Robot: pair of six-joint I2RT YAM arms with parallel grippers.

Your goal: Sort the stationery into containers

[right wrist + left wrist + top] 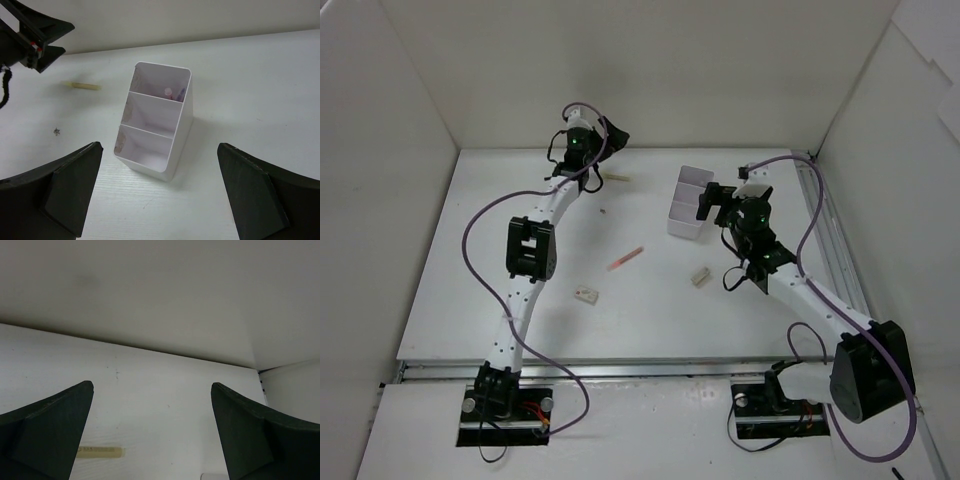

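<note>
Barely started, I'd say: by my count four loose pieces are left to bin. Nearest the arm bases in the overhead view, a beige block (pixel 585 295) sits lower left of centre. A second block (pixel 700 277) sits lower right of centre, both loose on the table (pixel 460 300).

Just above them, mid-frame, the red pen (pixel 626 258) lies diagonally, its long axis running from lower left to upper right (can't tell which end is the tip).

Next back, right of centre, is the white box (pixel 184 131), open side up. Its three compartments line up more or less up-and-down the overhead frame. Only the farthest compartment has anything in it, a pink-tipped thing (pixel 169 91) with something purple beside it. The other two look bare. The right gripper (pixel 160 146) hovers right by the box, jaws spread wide, nothing in them.

Farthest back, top centre, a beige stick (pixel 617 178) lies roughly left-to-right. It's just beside the left gripper (pixel 152 387), which is also spread wide and holding nothing.
</note>
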